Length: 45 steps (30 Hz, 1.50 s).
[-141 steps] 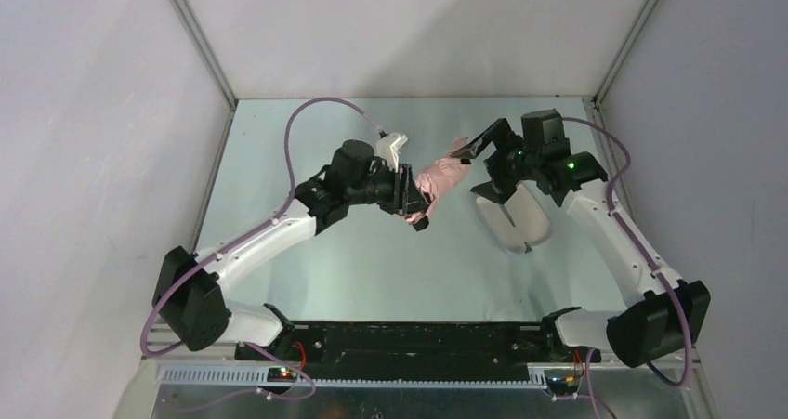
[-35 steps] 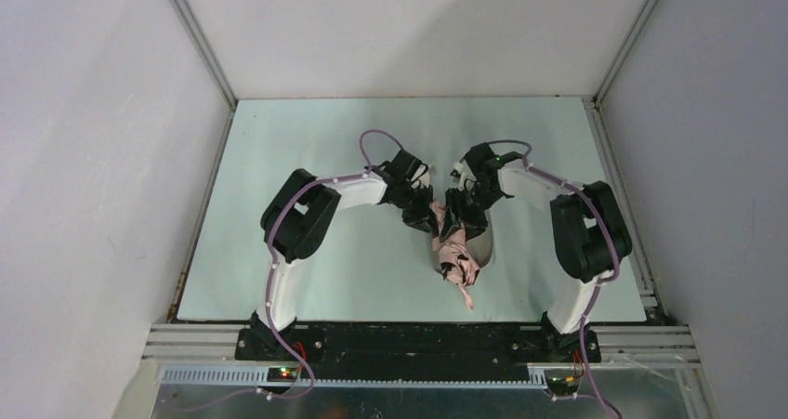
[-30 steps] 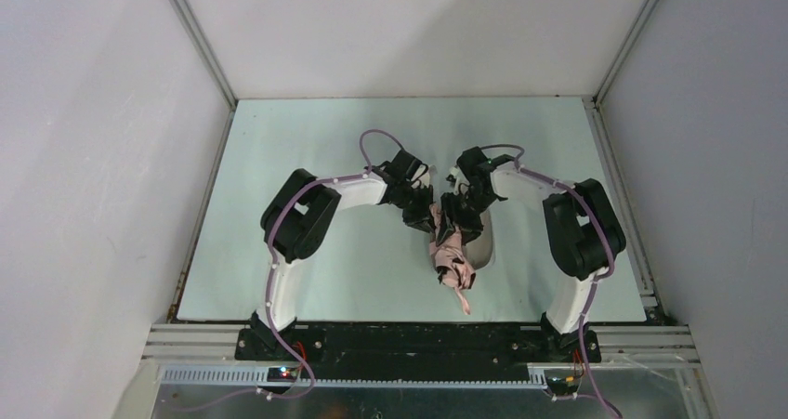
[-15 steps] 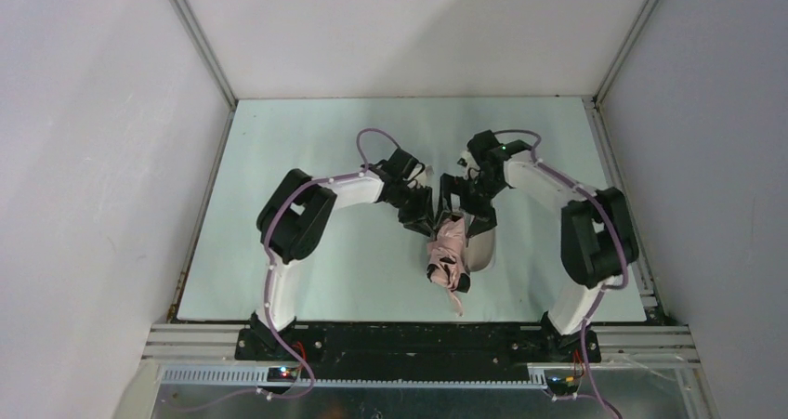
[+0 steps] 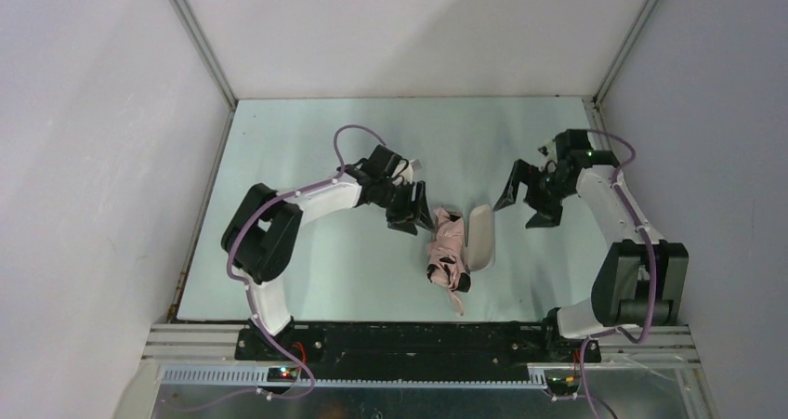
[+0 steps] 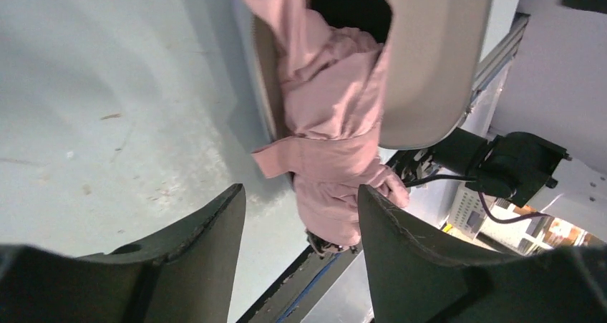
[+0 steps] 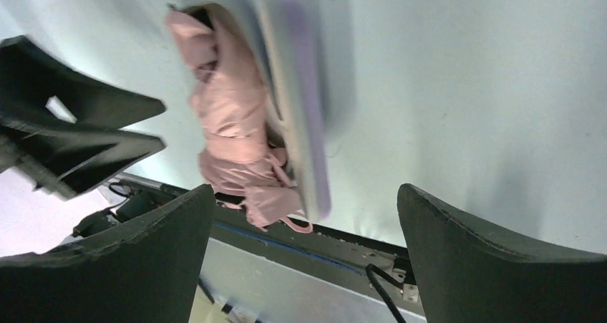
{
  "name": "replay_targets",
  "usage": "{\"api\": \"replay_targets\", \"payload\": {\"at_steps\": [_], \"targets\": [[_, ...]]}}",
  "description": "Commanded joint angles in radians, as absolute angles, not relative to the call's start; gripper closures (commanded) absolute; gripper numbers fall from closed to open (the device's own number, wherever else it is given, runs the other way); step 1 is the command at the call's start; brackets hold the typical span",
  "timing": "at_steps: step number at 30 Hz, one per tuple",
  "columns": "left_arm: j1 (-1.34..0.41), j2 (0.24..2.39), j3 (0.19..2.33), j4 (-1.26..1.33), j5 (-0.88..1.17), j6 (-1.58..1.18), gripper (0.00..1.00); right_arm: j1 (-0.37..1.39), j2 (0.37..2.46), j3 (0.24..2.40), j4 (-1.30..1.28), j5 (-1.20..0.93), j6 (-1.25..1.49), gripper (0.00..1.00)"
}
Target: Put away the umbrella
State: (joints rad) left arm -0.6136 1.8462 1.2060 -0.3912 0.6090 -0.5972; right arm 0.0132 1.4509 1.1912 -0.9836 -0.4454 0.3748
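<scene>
The umbrella [image 5: 447, 252] is a crumpled pale pink bundle lying on the table, its strap end toward the near edge. Its far end is tucked into the open pale lilac case [image 5: 480, 236], which lies along its right side. In the left wrist view the umbrella [image 6: 331, 133] sticks out of the case [image 6: 436, 65] mouth. In the right wrist view the umbrella [image 7: 229, 133] lies partly in the open case [image 7: 299, 122]. My left gripper [image 5: 413, 218] is open and empty just left of the umbrella's far end. My right gripper [image 5: 522, 207] is open and empty, apart to the right of the case.
The pale green table [image 5: 307, 252] is enclosed by white walls on the left, back and right. A black rail [image 5: 418, 337] runs along the near edge, close to the umbrella's strap end.
Both grippers have let go of the umbrella and case and drawn back. The right arm swung well to the right; the left backed off slightly left. The umbrella stays on the table.
</scene>
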Motion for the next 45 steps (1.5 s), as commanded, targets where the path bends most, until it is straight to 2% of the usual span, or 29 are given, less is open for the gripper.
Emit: {"api": "replay_targets", "payload": {"at_steps": [1,9,11,13,14,15,17,18,19,22,24,25,27,29,30,32,36,41,43,45], "targets": [[-0.668,1.818,1.239,-0.36,0.645,-0.627,0.37,-0.025,1.48,1.076,-0.893,-0.527,0.315,0.01],[-0.746,1.951,1.391,-0.472,0.558,-0.641,0.35,0.061,1.528,0.933,-0.686,-0.643,0.394,0.04],[-0.752,1.973,1.413,-0.485,0.546,-0.648,0.34,0.096,1.534,0.91,-0.64,-0.651,0.424,0.06],[-0.761,1.993,1.436,-0.504,0.53,-0.643,0.33,0.135,1.539,0.895,-0.604,-0.65,0.447,0.12],[-0.765,2.001,1.448,-0.522,0.506,-0.64,0.33,0.158,1.54,0.892,-0.592,-0.643,0.46,0.22],[-0.767,2.02,1.469,-0.554,0.48,-0.634,0.33,0.169,1.538,0.884,-0.585,-0.639,0.467,0.28],[-0.77,2.044,1.485,-0.579,0.454,-0.636,0.34,0.195,1.527,0.87,-0.569,-0.627,0.493,0.49],[-0.771,2.057,1.487,-0.586,0.444,-0.638,0.34,0.208,1.52,0.864,-0.566,-0.613,0.498,0.54],[-0.771,2.062,1.488,-0.595,0.429,-0.643,0.35,0.22,1.506,0.86,-0.565,-0.601,0.505,0.64],[-0.773,2.083,1.486,-0.602,0.411,-0.653,0.37,0.235,1.473,0.843,-0.575,-0.574,0.518,0.78],[-0.774,2.091,1.482,-0.592,0.414,-0.665,0.43,0.242,1.438,0.832,-0.576,-0.563,0.526,0.86],[-0.774,2.095,1.482,-0.588,0.422,-0.671,0.5,0.248,1.431,0.828,-0.575,-0.557,0.529,0.88],[-0.775,2.107,1.482,-0.574,0.446,-0.692,0.6,0.259,1.413,0.82,-0.577,-0.55,0.528,0.9],[-0.774,2.114,1.482,-0.555,0.474,-0.717,0.75,0.264,1.404,0.819,-0.597,-0.524,0.521,0.91],[-0.771,2.111,1.48,-0.541,0.482,-0.734,0.87,0.264,1.401,0.825,-0.611,-0.509,0.518,0.91],[-0.763,2.09,1.469,-0.523,0.477,-0.76,0.98,0.264,1.413,0.849,-0.686,-0.432,0.491,0.91],[-0.731,2.016,1.397,-0.409,0.49,-0.859,1.0,0.281,1.434,0.898,-0.806,-0.296,0.457,0.88],[-0.722,1.98,1.359,-0.292,0.497,-0.943,1.0,0.299,1.425,0.906,-0.814,-0.309,0.464,0.86],[-0.727,2.002,1.367,-0.291,0.505,-0.946,1.0,0.303,1.421,0.906,-0.801,-0.338,0.469,0.79],[-0.734,2.02,1.359,-0.271,0.512,-0.952,1.0,0.303,1.414,0.908,-0.788,-0.379,0.469,0.68]]}}
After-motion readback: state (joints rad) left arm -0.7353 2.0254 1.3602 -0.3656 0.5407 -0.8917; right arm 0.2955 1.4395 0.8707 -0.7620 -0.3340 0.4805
